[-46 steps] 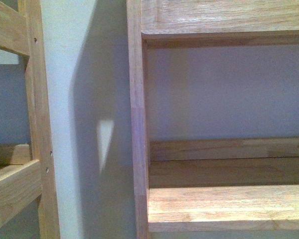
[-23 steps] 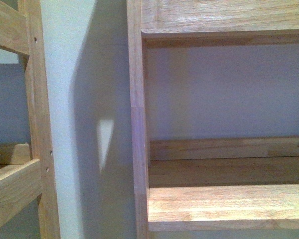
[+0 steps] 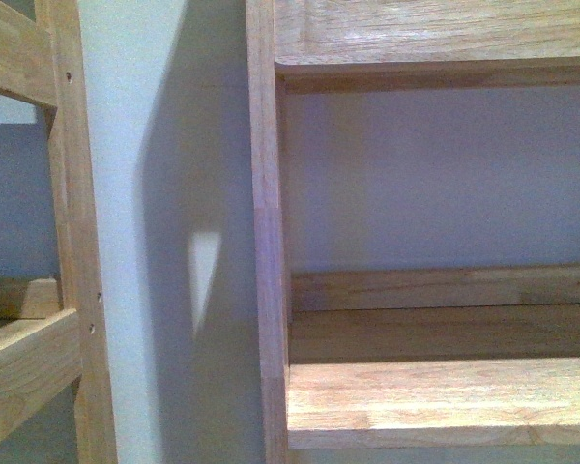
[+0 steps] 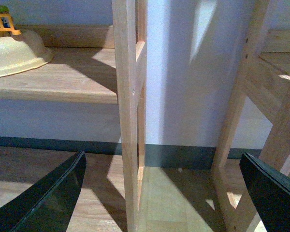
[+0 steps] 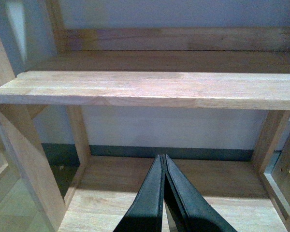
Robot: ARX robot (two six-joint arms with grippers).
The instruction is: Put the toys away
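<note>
Toy is in the left wrist view, so its direction from me is ahead and to the left; left jaws (image 4: pixel 159 193) gape empty, right jaws (image 5: pixel 164 193) are closed on nothing before the wooden shelf (image 5: pixel 150 89).

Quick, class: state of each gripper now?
Left gripper: open, jaws wide apart, holding nothing.
Right gripper: shut, jaws pressed together, nothing between them.

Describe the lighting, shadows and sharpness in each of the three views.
Front view: soft and grainy, a broad shadow with a pale light patch on the wall beside the shelf post. Left wrist view: sunlit streaks on the floor, the bowl bright, left end effector dark. Right wrist view: evenly lit shelf board, shaded below, right end effector near-black.
</note>
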